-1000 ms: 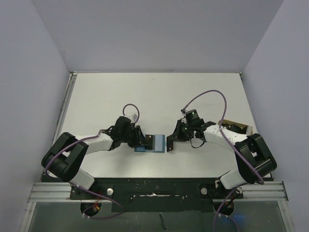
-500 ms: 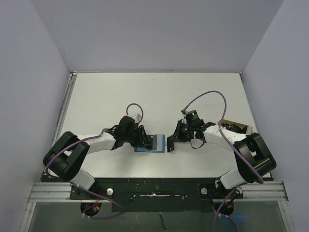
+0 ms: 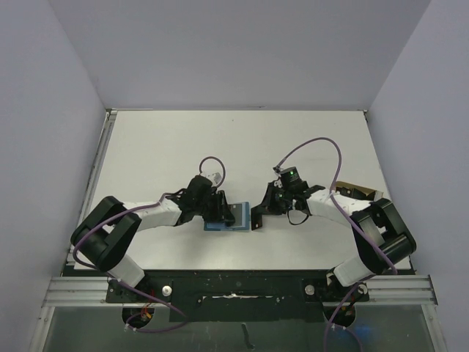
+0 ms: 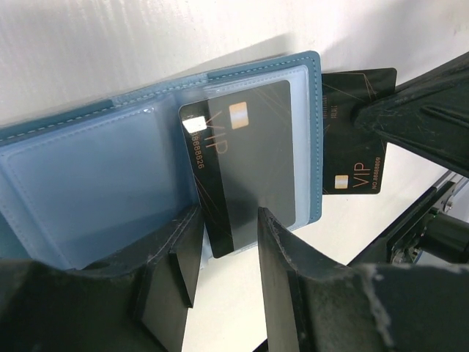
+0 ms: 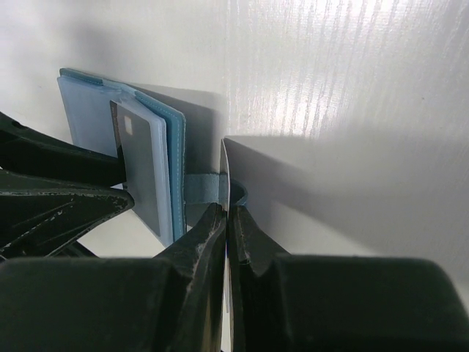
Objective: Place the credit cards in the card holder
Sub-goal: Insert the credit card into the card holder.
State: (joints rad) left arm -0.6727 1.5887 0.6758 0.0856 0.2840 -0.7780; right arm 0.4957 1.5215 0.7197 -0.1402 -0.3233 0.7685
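Note:
The teal-blue card holder (image 4: 95, 176) lies open on the white table, clear sleeves up. A black VIP credit card (image 4: 245, 172) sits partly in its right sleeve, its near end sticking out. My left gripper (image 4: 229, 220) stands open, one finger on each side of that near end without pinching it. A second black VIP card (image 4: 355, 136) stands on edge just past the holder's right border, with my right gripper (image 5: 229, 213) shut on it. In the right wrist view this card (image 5: 228, 176) shows edge-on beside the holder's snap tab (image 5: 199, 187). From above, both grippers (image 3: 222, 211) (image 3: 256, 218) flank the holder (image 3: 233, 220).
A tan cardboard piece (image 3: 360, 193) lies near the right wall behind the right arm. Lilac walls close the table (image 3: 242, 139) at the back and both sides. The arms' bases and a metal rail (image 3: 234, 293) line the near edge.
My left gripper has slid to the right over the holder and its jaws have widened. My right gripper has edged slightly left with its card.

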